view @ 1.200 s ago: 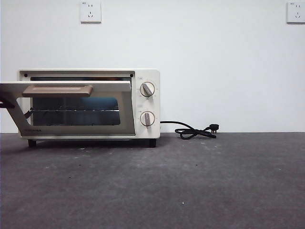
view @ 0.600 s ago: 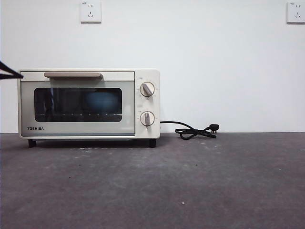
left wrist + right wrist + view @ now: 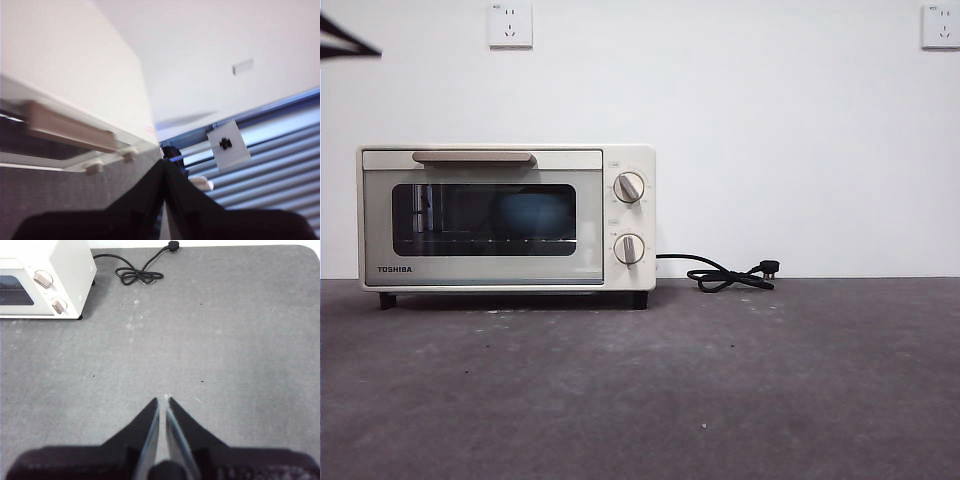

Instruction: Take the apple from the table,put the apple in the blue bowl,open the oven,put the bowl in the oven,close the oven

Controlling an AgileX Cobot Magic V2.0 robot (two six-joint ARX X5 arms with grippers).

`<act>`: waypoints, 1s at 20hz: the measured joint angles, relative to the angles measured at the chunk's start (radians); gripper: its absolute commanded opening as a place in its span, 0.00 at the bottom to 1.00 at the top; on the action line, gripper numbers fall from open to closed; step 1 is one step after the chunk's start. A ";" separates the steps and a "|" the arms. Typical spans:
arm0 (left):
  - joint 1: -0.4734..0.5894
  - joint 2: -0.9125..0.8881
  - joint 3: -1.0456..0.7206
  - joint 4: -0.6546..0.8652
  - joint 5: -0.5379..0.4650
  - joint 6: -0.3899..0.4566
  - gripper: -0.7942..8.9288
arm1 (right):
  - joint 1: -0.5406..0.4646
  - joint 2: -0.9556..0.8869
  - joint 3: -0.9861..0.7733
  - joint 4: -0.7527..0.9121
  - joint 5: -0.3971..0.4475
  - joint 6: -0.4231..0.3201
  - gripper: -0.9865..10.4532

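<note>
Oven (image 3: 506,218) first: in your front view it stands on the counter (image 3: 720,390) toward the left, its dark glass door shut flush and the bar handle (image 3: 473,157) level along the door's upper edge. Through the glass you can make out the blue bowl (image 3: 532,212) inside, on the rack; the apple cannot be told apart in there. Two round knobs (image 3: 629,187) sit one above the other on the right panel, and the black cord (image 3: 725,275) lies coiled on the counter just right of the oven. A black tip at the top left corner is the left end effector (image 3: 345,42), well above the oven and apart from it.

Your left wrist view shows that end effector's jaws pressed together with nothing between them (image 3: 164,167). Beside them you see the oven's cream top and its door handle (image 3: 70,127), close but not touched.

Your right wrist view looks down on bare counter. The right end effector (image 3: 163,402) hangs above it, jaws nearly meeting and holding nothing, well away from the oven (image 3: 47,277) and the cord (image 3: 137,270) at the far side.
</note>
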 measured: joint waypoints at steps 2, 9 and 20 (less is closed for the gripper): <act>-0.037 -0.085 0.000 -0.101 -0.021 0.085 0.07 | 0.000 0.000 0.000 0.000 0.000 0.000 0.11; -0.269 -0.451 0.000 -0.706 -0.489 0.646 0.08 | 0.000 0.000 0.000 0.000 0.000 0.000 0.11; -0.373 -0.747 0.000 -0.984 -0.754 0.935 0.08 | 0.000 0.000 0.000 0.000 0.000 0.000 0.11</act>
